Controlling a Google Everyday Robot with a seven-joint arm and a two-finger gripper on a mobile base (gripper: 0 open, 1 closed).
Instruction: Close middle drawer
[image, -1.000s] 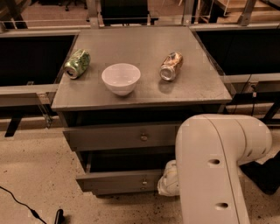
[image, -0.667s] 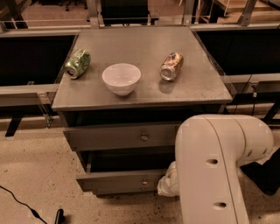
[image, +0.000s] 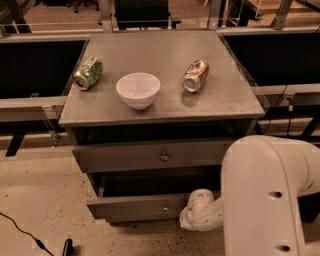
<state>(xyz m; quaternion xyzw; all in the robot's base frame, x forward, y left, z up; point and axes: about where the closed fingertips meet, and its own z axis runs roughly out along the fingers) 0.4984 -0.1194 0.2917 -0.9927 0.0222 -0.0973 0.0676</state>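
Green crushed soda can (image: 88, 73) is lying left on the grey metal surface (image: 220, 102), white round bowl (image: 138, 89) sitting centre, brown crushed can (image: 195, 75) lying right. Grey wooden middle drawer (image: 130, 206) is sticking out below the upper grey drawer front (image: 120, 157); gripper (image: 191, 213) is sitting at its right end.

A single camera looks down from above and in front of the table (image: 165, 107), facing its top and its drawer fronts from close by. The white arm (image: 265, 195) stands nearest the lens, off the table's front right. The tool (image: 192, 211) sits low at the table's front.
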